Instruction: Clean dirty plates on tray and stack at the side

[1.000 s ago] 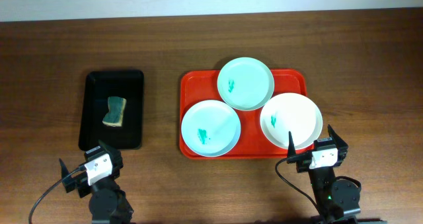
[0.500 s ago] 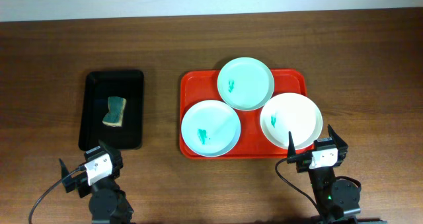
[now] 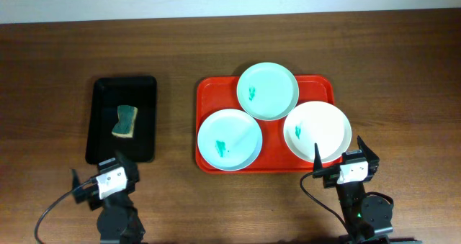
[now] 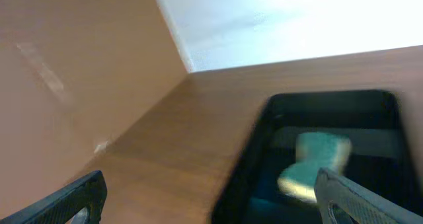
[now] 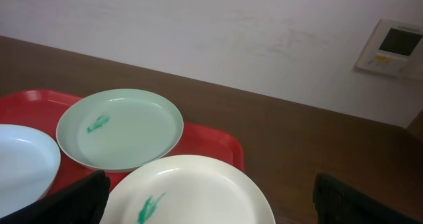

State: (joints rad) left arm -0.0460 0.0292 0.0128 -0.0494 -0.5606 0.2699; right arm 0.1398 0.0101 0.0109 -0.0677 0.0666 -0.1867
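Note:
Three plates lie on the red tray (image 3: 207,93): a pale green plate (image 3: 268,91) at the back, a pale blue plate (image 3: 230,139) at the front left, a white plate (image 3: 318,132) at the right overhanging the rim. Each has a small green smear. My right gripper (image 3: 338,155) is open and empty, just in front of the white plate (image 5: 185,191); the green plate (image 5: 119,128) and tray (image 5: 215,141) show beyond. My left gripper (image 3: 97,178) is open and empty, just in front of the black tray.
A black tray (image 3: 121,118) at the left holds a green and yellow sponge (image 3: 126,121); both show blurred in the left wrist view, the tray (image 4: 264,128) and the sponge (image 4: 314,161). A wall borders the table's far side.
My left arm has turned and shifted slightly right, toward the black tray. The right arm and the plates have not moved.

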